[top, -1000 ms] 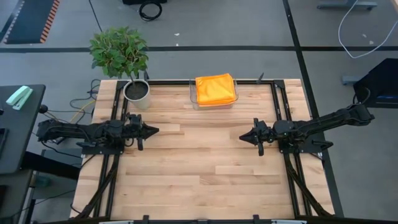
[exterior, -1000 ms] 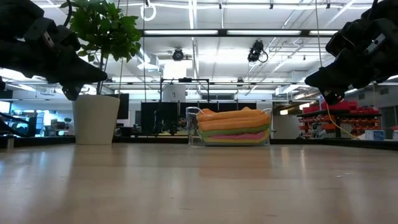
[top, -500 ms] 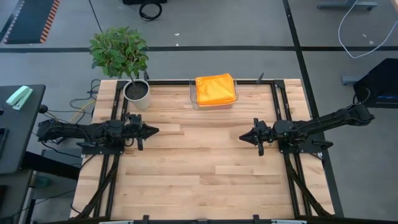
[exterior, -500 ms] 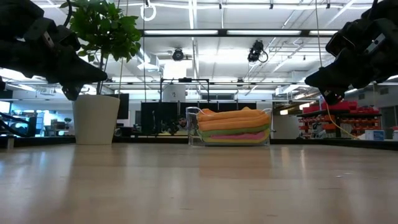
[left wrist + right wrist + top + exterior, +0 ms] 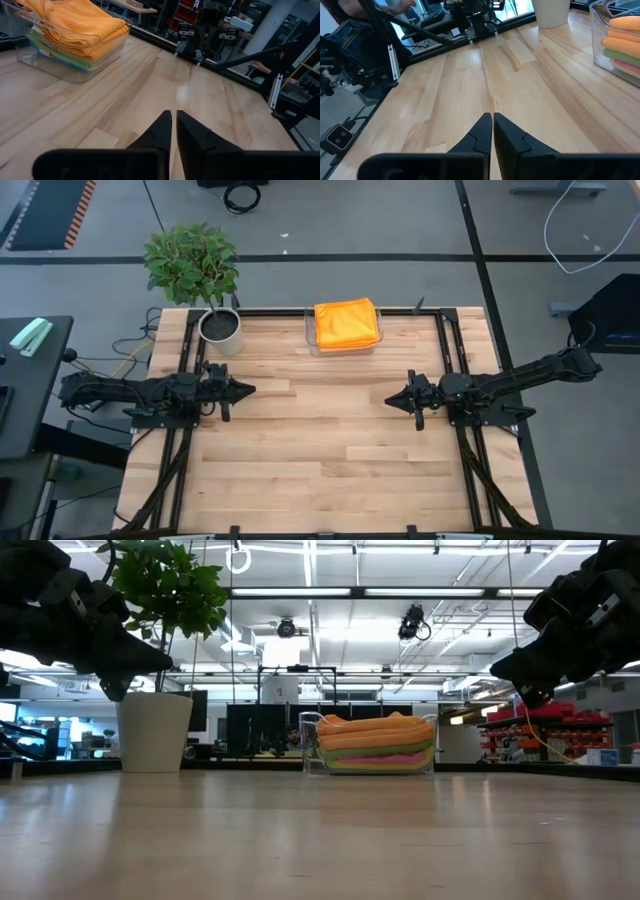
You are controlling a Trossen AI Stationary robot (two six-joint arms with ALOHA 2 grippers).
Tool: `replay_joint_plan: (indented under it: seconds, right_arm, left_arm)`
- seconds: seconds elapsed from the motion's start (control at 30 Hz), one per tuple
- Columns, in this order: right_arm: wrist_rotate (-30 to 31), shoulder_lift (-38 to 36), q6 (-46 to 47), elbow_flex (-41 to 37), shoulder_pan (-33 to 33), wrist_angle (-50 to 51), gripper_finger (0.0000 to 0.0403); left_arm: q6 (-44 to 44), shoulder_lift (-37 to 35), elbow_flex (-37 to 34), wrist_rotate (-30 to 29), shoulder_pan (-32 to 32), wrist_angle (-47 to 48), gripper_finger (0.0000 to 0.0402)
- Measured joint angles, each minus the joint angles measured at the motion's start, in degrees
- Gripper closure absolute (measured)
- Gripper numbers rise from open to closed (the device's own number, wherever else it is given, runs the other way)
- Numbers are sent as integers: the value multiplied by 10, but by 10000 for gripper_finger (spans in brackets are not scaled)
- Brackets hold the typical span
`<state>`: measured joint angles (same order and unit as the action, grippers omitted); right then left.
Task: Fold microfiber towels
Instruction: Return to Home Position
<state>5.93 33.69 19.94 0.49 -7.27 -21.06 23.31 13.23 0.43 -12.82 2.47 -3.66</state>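
Note:
The microfiber towels [image 5: 346,323] lie stacked in a clear plastic bin [image 5: 312,745] at the table's far edge, an orange one on top; the low view shows green, pink and yellow layers [image 5: 378,754] beneath. My left gripper [image 5: 250,390] hovers shut above the table's left side, pointing toward the middle, and its wrist view shows the stack [image 5: 70,25]. My right gripper [image 5: 390,400] hovers shut above the right side, facing it, with the bin's corner [image 5: 620,40] in its wrist view. Both hold nothing.
A potted plant [image 5: 205,275] in a white pot [image 5: 155,730] stands at the table's far left corner. Black rails [image 5: 182,460] run along the table's left and right sides. Bare wood [image 5: 320,440] lies between the grippers and toward the near edge.

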Motion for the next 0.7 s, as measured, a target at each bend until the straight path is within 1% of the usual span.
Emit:
replay_joint_plan:
  seconds: [0.27, 0.57, 0.7]
  right_arm:
    - [0, 0, 3, 0, 0, 0, 378]
    - [0, 0, 4, 0, 0, 0, 378]
    - [0, 0, 4, 0, 0, 0, 378]
  left_arm:
    - [0, 0, 0, 0, 0, 0, 378]
    - [0, 0, 0, 0, 0, 0, 364]
    - [0, 0, 0, 0, 0, 0, 365]
